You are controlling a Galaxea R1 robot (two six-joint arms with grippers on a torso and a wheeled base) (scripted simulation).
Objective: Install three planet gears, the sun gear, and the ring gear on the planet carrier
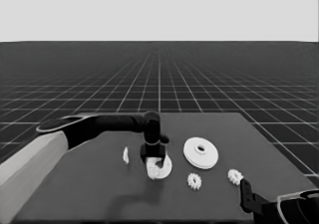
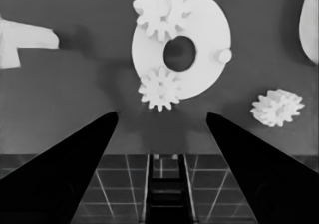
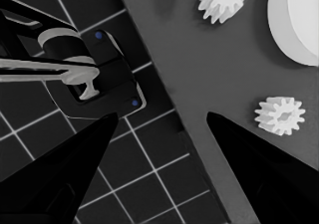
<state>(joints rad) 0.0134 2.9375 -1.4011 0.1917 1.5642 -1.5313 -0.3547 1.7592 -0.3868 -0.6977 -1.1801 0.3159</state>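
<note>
The smaller round part, the planet carrier (image 1: 167, 165) (image 2: 204, 30), lies at the table's middle. Two planet gears (image 2: 159, 12) (image 2: 159, 88) sit on it, beside its wide centre hole, and a bare peg (image 2: 224, 56) stands at its rim. My left gripper (image 1: 152, 159) (image 2: 162, 117) hangs just above it, open, with nothing between its fingers. Two more gears (image 1: 194, 180) (image 1: 235, 176) lie loose on the table to the right. The larger round part, the ring gear (image 1: 201, 152), rests right of the carrier. My right gripper (image 1: 245, 188) (image 3: 162, 117) is parked open at the lower right corner.
A thin white piece (image 1: 126, 155) (image 2: 25, 40) stands left of the carrier. The right wrist view shows the two loose gears (image 3: 223, 0) (image 3: 280, 115), the larger round part's edge (image 3: 294, 20), the table's edge, and dark machinery (image 3: 94, 79) beyond it.
</note>
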